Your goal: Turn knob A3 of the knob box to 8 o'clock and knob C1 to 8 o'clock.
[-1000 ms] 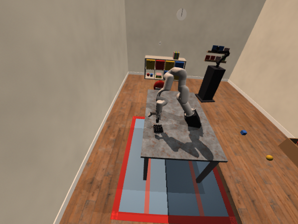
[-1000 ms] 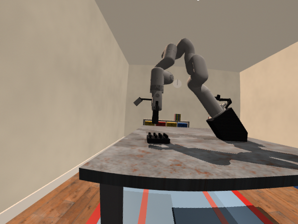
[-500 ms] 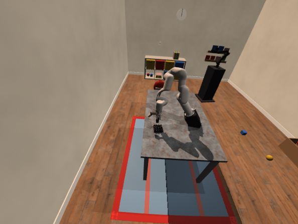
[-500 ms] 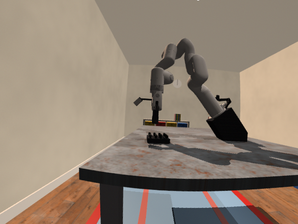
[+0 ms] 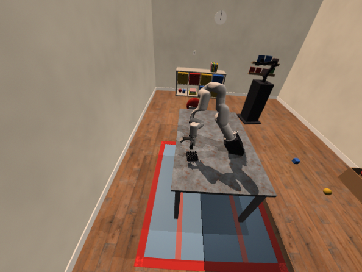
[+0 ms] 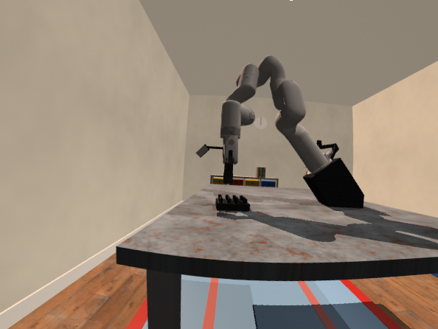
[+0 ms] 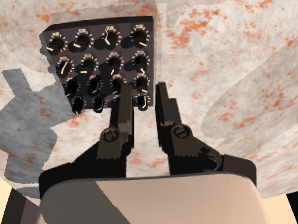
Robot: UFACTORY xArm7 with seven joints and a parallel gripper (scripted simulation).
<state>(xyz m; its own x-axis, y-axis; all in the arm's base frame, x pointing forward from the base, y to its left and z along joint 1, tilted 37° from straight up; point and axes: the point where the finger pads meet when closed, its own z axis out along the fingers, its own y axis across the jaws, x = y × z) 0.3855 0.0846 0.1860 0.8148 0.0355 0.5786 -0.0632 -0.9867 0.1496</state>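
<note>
Knob box [image 5: 192, 156] [image 6: 233, 207] [image 7: 97, 52] — one, squarish, names toward side away from fingers [image 5: 191, 146] [image 6: 228, 173]. Sixteen knobs [image 7: 82, 42] on box, four by four. Two fingers — slightly open, gripping nothing.

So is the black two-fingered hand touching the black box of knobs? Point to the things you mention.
Apart: the exterior view shows the black fingertips of the hand [image 5: 191, 147] [image 6: 228, 182] [image 7: 145, 86] up above the black knob box [image 5: 192, 156] [image 6: 232, 207] [image 7: 102, 52].

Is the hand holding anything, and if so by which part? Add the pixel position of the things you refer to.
Nothing is held; the hand [image 5: 191, 147] [image 6: 228, 182] [image 7: 144, 97] is partly open, its fingers apart.
</note>
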